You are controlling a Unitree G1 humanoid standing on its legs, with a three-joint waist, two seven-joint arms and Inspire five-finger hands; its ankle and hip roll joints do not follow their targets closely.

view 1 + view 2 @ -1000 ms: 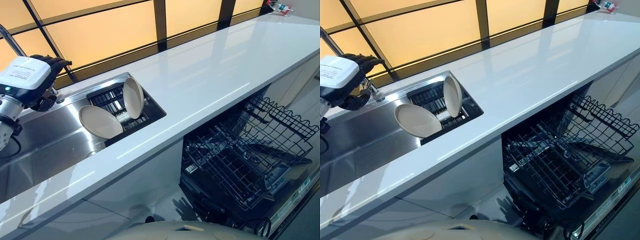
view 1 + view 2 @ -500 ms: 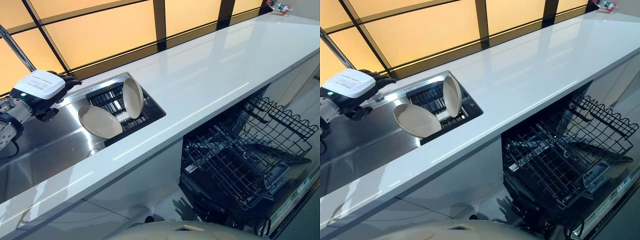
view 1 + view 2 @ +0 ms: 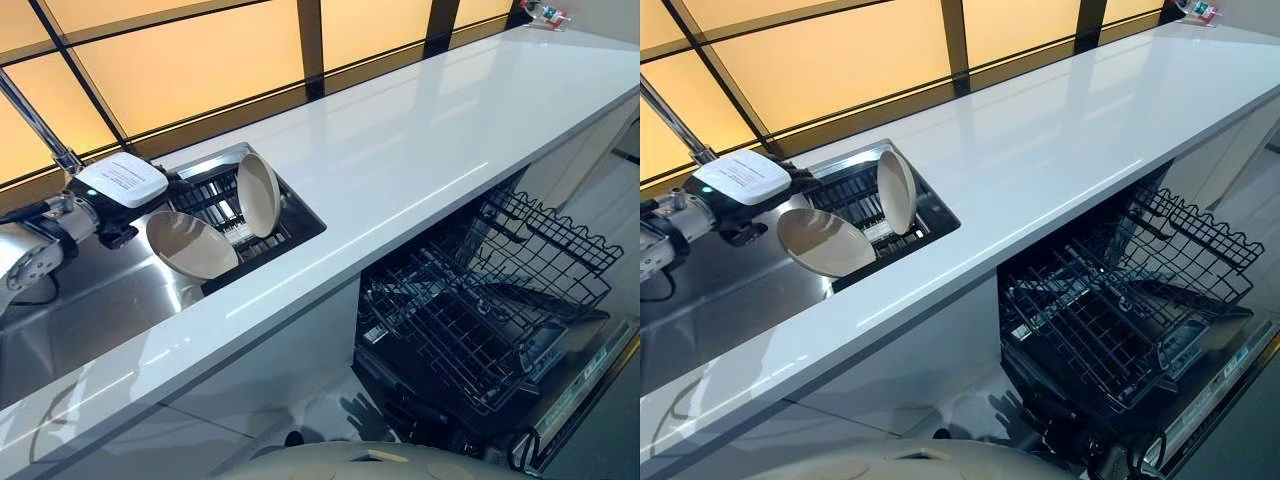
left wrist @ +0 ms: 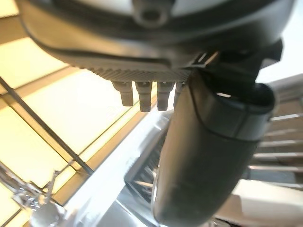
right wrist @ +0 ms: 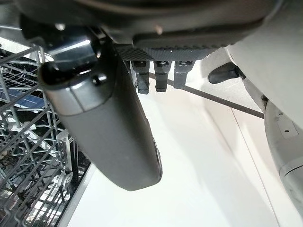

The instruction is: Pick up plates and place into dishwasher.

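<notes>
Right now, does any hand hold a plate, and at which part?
No. The left hand is beside the two plates in the sink rack, fingers straight, holding nothing. The right hand is open near the dishwasher rack.

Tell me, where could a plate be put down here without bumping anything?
The white counter between the sink and dishwasher rack is bare. The rack looks empty too. It is crowded at the sink's drying rack, with two plates and the left hand.

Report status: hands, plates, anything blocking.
Left hand open beside plates in sink rack. Right hand open, empty, by dishwasher rack. Nothing blocking.
</notes>
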